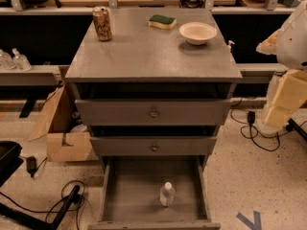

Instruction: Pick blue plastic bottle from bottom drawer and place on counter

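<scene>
Nothing of the task was done yet: the blue plastic bottle [167, 194] stood upright on the floor of the open bottom drawer [125, 195], at six o'clock in the view, untouched. The gripper [271, 42] hung at three o'clock by the frame's edge, well apart from it; apart or together, I could not tell. Reaching, grasping, lifting and setting down on the counter [144, 54] all remained. The bottle's label and the drink can [102, 23] at eleven o'clock showed no readable writing
</scene>
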Controlling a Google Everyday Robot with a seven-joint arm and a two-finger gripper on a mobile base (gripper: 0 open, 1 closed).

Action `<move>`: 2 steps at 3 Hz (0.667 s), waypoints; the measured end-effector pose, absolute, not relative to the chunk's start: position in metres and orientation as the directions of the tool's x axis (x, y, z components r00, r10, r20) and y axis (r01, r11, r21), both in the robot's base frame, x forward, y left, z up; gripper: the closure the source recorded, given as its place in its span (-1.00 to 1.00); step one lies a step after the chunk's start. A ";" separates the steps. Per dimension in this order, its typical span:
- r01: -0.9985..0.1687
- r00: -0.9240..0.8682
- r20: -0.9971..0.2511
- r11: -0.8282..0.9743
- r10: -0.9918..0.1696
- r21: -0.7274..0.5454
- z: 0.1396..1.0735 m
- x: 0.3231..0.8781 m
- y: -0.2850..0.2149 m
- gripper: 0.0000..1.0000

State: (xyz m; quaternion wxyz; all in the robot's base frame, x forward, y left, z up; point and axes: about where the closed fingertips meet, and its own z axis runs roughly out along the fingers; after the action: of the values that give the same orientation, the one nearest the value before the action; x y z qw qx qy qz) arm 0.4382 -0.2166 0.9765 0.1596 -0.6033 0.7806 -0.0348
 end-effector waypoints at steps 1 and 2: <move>-0.931 -0.221 -0.207 0.270 -0.953 -0.247 0.977 0.438 -0.217 -1.00; -0.936 -0.222 -0.242 0.276 -0.945 -0.219 0.960 0.440 -0.218 -1.00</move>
State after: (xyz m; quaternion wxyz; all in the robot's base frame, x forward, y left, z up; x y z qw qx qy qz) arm 0.4402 -0.2175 0.9597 0.1650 -0.6016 0.7815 -0.0134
